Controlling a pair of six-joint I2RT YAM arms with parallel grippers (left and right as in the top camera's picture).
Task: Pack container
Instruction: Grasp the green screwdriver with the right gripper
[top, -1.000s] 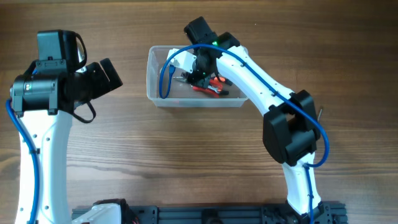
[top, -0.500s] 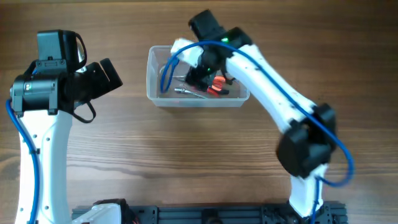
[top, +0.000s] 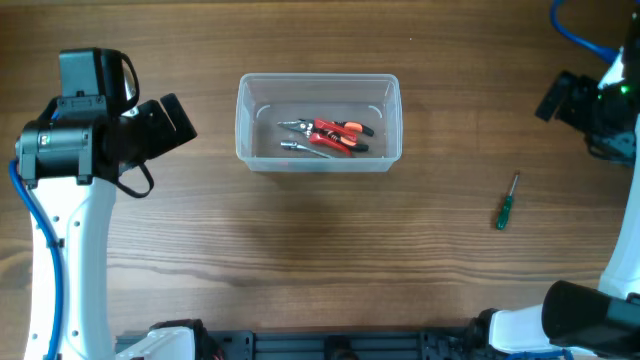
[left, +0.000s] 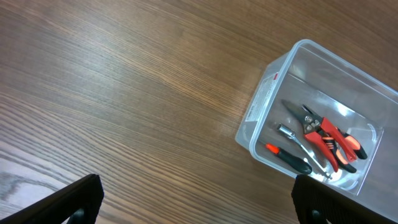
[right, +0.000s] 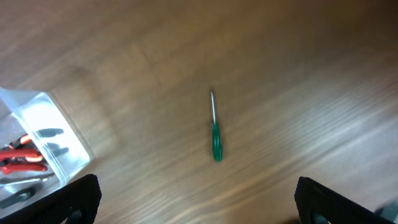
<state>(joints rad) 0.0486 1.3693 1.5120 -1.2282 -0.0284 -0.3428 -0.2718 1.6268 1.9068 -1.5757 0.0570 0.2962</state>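
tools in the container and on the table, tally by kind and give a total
pliers: 2
silver metal tool: 1
black tool with an orange end: 1
green screwdriver: 1
total: 5 (4 in the container, the screwdriver out on the table)

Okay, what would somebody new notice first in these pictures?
The clear container sits near the far middle of the wooden table, with red-handled pliers and a few other small tools inside. A green-handled screwdriver lies alone on the wood, well off to its right.
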